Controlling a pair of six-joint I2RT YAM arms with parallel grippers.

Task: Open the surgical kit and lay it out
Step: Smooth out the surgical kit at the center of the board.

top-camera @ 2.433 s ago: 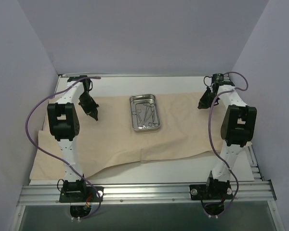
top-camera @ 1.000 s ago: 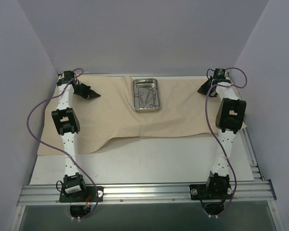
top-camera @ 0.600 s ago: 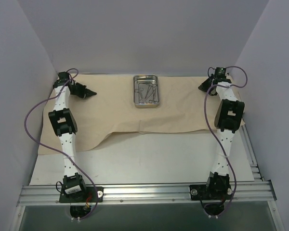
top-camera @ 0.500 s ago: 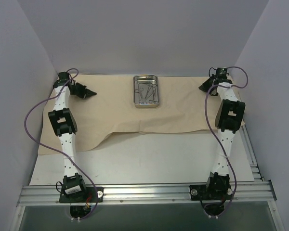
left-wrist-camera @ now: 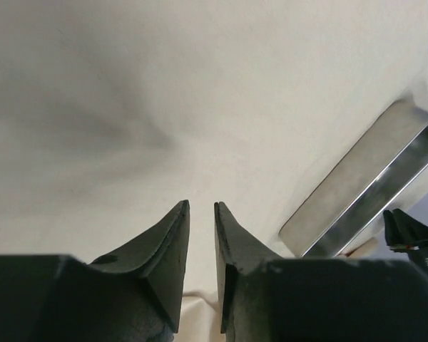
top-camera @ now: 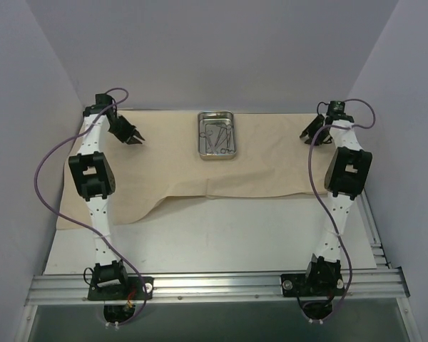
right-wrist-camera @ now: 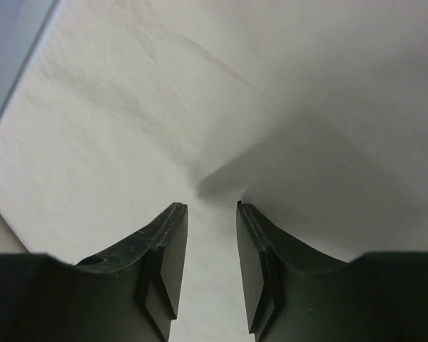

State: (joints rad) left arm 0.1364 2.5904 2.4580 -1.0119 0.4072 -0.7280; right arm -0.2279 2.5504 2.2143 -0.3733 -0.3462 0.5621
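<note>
At far left of the bench (top-camera: 235, 242), left fingers (left-wrist-camera: 167, 249) slightly parted, empty, over what looks a soft light cloth (top-camera: 164, 167) (pinch its edges), stiff slippery tray (top-camera: 203, 146) of thin tools (top-camera: 218, 137) far-centre on it, right fingers (right-wrist-camera: 167, 249) likewise parted, empty.

I see a plain beige cloth wrap (top-camera: 171, 164), a shiny silver steel tray (top-camera: 200, 135), white arms (top-camera: 100, 221) with black joints (top-camera: 91, 174), purple cables (top-camera: 38, 187), pale grey walls (top-camera: 221, 50).
</note>
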